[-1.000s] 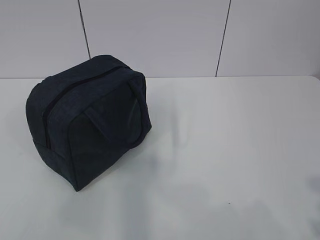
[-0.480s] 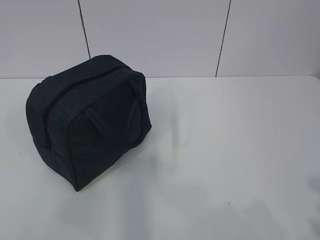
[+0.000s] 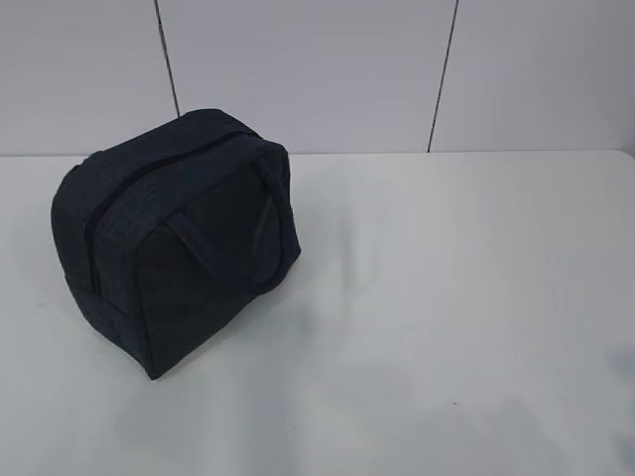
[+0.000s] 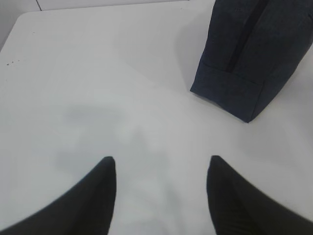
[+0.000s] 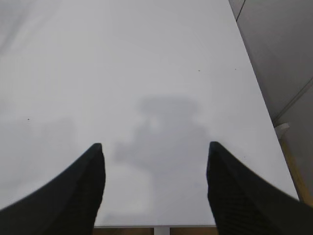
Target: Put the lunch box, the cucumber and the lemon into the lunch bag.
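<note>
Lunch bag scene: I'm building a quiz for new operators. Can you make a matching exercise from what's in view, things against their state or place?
Things:
1. lunch bag
2. left gripper
3. right gripper
4. table

States or places:
A. open above the table's right edge
B. white, bears the bag
C. zipped shut, on the left
D. open, near the bag's bottom corner

Pairs: 1-C, 2-D, 3-A, 4-B

lunch bag (image 4: 249,54) top in view, contents perhaps hidden.

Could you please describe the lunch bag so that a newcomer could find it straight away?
Start at the white table and look to its left half. The lunch bag stands there alone: a boxy dark navy fabric bag with a strap handle and a closed zipper along its top.
</note>
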Tool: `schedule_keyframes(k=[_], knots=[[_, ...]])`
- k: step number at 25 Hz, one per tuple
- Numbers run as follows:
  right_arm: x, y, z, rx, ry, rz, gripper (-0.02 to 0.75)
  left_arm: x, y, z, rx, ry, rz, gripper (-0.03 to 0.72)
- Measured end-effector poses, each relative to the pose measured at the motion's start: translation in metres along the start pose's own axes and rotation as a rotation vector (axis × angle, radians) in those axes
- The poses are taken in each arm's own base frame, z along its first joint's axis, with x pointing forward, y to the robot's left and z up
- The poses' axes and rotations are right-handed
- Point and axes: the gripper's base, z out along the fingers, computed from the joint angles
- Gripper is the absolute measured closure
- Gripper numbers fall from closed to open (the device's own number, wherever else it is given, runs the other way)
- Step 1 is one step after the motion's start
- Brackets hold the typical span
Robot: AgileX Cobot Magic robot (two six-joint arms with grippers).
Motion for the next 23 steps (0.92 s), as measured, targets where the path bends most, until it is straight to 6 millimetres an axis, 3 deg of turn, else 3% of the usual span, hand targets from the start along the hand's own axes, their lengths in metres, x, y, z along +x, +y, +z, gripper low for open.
schedule_keyframes(k=[23], knots=[[0.0002, 0.0, 0.0, 0.0, 0.002, 0.0, 0.241, 0.0, 0.0, 0.0, 0.0, 0.0, 0.0, 0.256]])
